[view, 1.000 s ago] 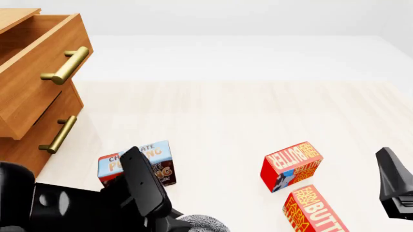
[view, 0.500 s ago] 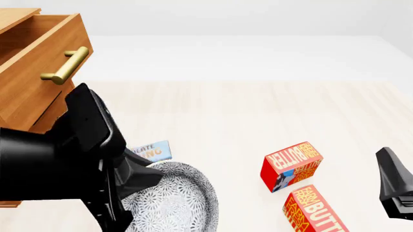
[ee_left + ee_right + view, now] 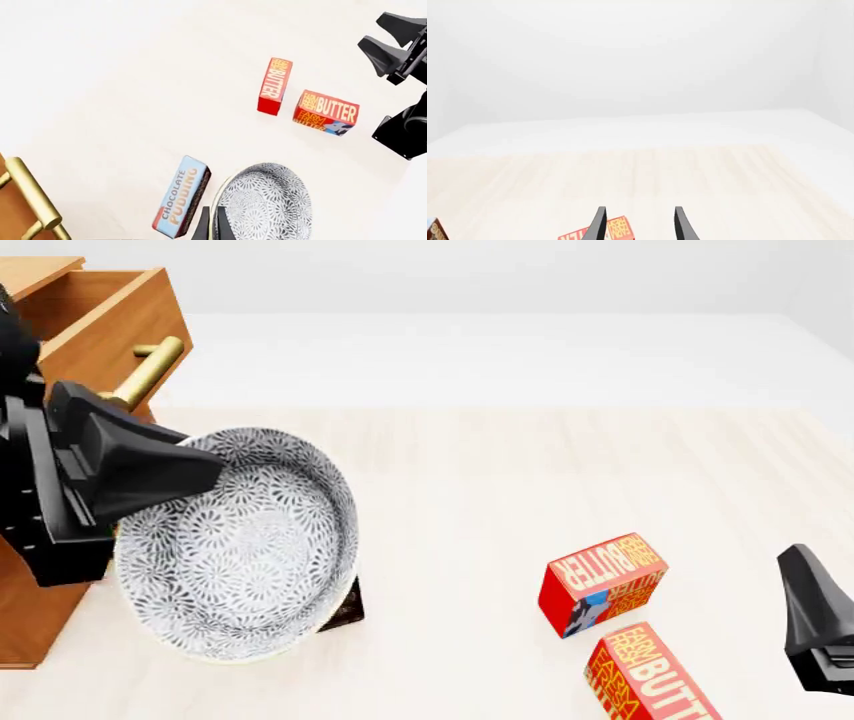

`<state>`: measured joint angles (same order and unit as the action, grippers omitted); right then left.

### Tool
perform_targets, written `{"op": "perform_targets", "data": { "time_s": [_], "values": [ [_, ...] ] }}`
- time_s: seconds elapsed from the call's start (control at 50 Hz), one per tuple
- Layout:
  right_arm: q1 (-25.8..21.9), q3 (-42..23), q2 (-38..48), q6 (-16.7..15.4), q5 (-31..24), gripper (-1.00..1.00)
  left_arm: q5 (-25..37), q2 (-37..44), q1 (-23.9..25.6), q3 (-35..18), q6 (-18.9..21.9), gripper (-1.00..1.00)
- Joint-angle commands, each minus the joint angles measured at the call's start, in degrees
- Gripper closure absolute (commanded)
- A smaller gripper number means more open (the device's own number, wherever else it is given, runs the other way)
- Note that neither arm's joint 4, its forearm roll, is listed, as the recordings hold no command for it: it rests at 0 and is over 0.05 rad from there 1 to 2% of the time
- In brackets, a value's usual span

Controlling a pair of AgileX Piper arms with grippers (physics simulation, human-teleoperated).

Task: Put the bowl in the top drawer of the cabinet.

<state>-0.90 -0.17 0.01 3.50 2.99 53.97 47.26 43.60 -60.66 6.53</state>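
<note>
1. Pale wood-grain table [image 3: 534,470] fills the scene, with a plain white background behind it.
2. The bowl [image 3: 240,545] — round, shallow, white with a dense grey-black floral pattern — is held up off the table at the front view's left side, tilted so that its patterned inside faces the camera.
3. The left gripper [image 3: 167,475] grasps the bowl by its upper left rim; in the left wrist view the two dark fingertips [image 3: 203,227] pinch the rim edge between them.
4. Just behind the bowl and the gripper stands the cabinet [image 3: 34,610], warm brown wood, at the table's left edge.
5. The top drawer [image 3: 114,315] is pulled open, and its brass bar handle [image 3: 144,373] shows just above the gripper; the bowl is in front of and below the drawer opening, not inside it.
6. A chocolate pudding box [image 3: 181,202] lies on the table just beside the bowl in the left wrist view; in the front view only its dark corner peeks out under the bowl's lower edge.
7. Two red butter boxes lie well apart from the bowl, toward the right — one butter box [image 3: 603,583] farther back, a second butter box [image 3: 650,673] at the near edge.
8. The right gripper [image 3: 638,224] hovers at the table's right side, its fingers spread apart and holding nothing.
</note>
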Motion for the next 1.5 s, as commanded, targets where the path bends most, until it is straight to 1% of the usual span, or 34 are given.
{"op": "perform_targets", "data": {
  "time_s": [0.02, 0.08, 0.16, 0.18, 0.26, 0.28, 0.38, 0.4, 0.46, 0.48, 0.54, 0.56, 0.62, 0.66, 0.72, 0.76, 0.8, 0.84, 0.88, 0.92, 1.0, 1.18, 1.2, 1.22, 1.38, 1.5],
  "values": [
    [0.0, 0.0, 0.0, 0.03, 0.09, -1.0, 2.38, -1.71, -6.03, -5.74, 3.54, 1.0],
    [0.0, 0.0, 0.0, 0.05, 0.11, -1.0, 2.31, -1.87, -7.18, -6.5, 4.68, 1.0],
    [0.01, 0.0, 0.0, 0.05, 0.08, -1.0, 2.42, -1.36, -7.44, -8.22, 4.52, 1.0],
    [-0.01, 0.0, 0.0, 0.01, 0.08, -1.0, 2.37, -1.18, -8.2, -8.62, 4.7, 1.0],
    [0.04, 0.0, 0.0, 0.03, 0.08, -1.0, 2.15, -1.19, -8.45, -9.11, 4.88, 1.0],
    [0.03, 0.0, 0.0, 0.06, 0.07, -1.0, 2.32, -1.29, -9.57, -9.93, 5.34, 1.0],
    [0.03, 0.0, 0.0, 0.07, 0.11, -1.0, 2.8, -1.22, -9.96, -11.28, 5.27, 1.0],
    [0.09, 0.0, 0.0, 0.06, 0.13, -1.0, 3.44, -1.07, -9.98, -12.48, 5.38, 1.0],
    [0.07, 0.0, 0.0, 0.06, 0.13, -1.0, 4.09, -0.91, -10.4, -13.95, 5.39, 1.0],
    [0.07, 0.0, 0.0, 0.05, 0.14, -1.0, 4.2, -1.11, -10.99, -14.49, 5.96, 1.0],
    [0.01, 0.0, 0.0, 0.07, 0.15, -1.0, 4.63, -1.03, -11.03, -15.29, 5.8, 1.0],
    [0.02, 0.0, 0.0, 0.06, 0.18, -1.0, 4.72, -1.35, -11.96, -15.63, 6.3, 1.0],
    [0.05, 0.0, 0.0, 0.02, 0.11, -1.0, 5.56, -1.42, -12.69, -17.0, 6.29, 1.0],
    [-0.07, 0.0, 0.0, 0.07, 0.17, -1.0, 6.02, -1.17, -13.13, -18.33, 5.68, 1.0],
    [0.0, 0.0, 0.0, 0.03, 0.16, -1.0, 6.14, -1.36, -13.87, -18.38, 6.3, 1.0],
    [0.01, 0.0, 0.0, 0.01, 0.12, -1.0, 6.86, -1.18, -13.95, -20.35, 5.6, 1.0],
    [-0.07, 0.0, 0.0, -0.02, 0.14, -1.0, 7.11, -1.34, -14.76, -21.08, 6.41, 1.0],
    [-0.06, 0.0, 0.0, -0.04, 0.09, -1.0, 7.55, -1.05, -14.89, -21.97, 6.18, 1.0],
    [-0.14, 0.0, 0.0, -0.06, 0.12, -1.0, 7.71, -1.2, -16.08, -23.01, 6.06, 1.0],
    [-0.13, 0.0, 0.0, -0.1, 0.12, -1.0, 7.67, -1.35, -16.6, -23.01, 6.69, 1.0],
    [-0.15, -0.01, 0.0, -0.14, 0.13, -1.0, 7.59, -1.55, -17.81, -24.17, 6.65, 1.0],
    [-0.2, -0.01, 0.0, -0.23, 0.15, -1.0, 7.51, -1.73, -19.63, -25.51, 5.01, 1.0],
    [-0.18, -0.01, 0.0, -0.23, 0.13, -1.0, 7.64, -1.77, -20.12, -26.51, 4.55, 1.0],
    [-0.23, -0.01, 0.0, -0.26, 0.15, -1.0, 7.75, -1.73, -20.51, -27.08, 4.97, 1.0],
    [-0.18, -0.01, 0.0, -0.22, 0.15, -1.0, 8.51, -1.71, -21.79, -30.22, 4.05, 1.0],
    [-0.23, -0.01, 0.0, -0.18, 0.18, -1.0, 8.57, -1.88, -23.22, -30.63, 3.32, 1.0]
  ]
}}
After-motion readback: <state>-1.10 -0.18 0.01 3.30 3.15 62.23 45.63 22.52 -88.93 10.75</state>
